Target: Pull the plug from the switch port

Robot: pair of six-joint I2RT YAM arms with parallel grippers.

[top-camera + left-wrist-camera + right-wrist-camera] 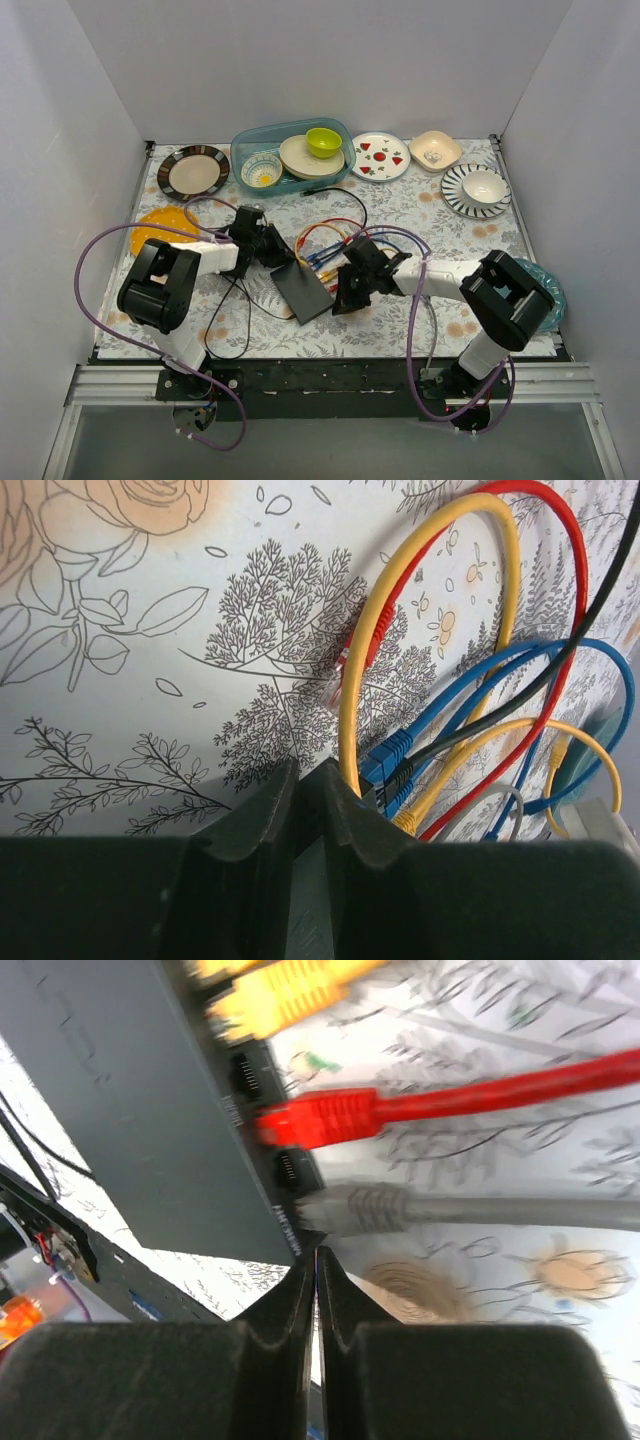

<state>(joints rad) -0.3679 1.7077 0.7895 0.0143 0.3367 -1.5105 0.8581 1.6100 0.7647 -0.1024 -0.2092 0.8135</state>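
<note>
- The switch (303, 292) lies flat on the flowered cloth (420, 205) at the near middle of the table. It sits between the two grippers, with its socket edge turned toward a tangle of cords (330, 245).
- In the right wrist view the socket edge of the switch (120, 1080) runs diagonally.
- Yellow plugs (285, 995) sit in ports at the top of that view.
- A red plug (320, 1120) sits in a port lower down.
- A grey plug (355, 1210) sits in the port nearest the switch's corner.
- One bare port shows between yellow and red, and another between red and grey.
- The right gripper (316, 1265) has its fingers (345, 1310) pressed together and grips nothing. The tips are just beside the switch's corner, right under the grey plug. Whether they touch it cannot be told.
- From above, the right gripper (340, 300) points at the switch's right edge.
- The left gripper (303, 780) is closed on the switch's edge, with the switch between its fingers (255, 820). A yellow cord (350, 700) rises just right of the tips.
- From above, the left gripper (286, 257) is near the switch's far corner.
- A loose red plug (352, 658) lies on the cloth, in no port.
- Blue plugs (388, 762) bunch just right of the left fingers; what they enter is hidden.
- A tub (243, 140) of bowls and several plates stand along the far edge, well apart from the switch.
</note>
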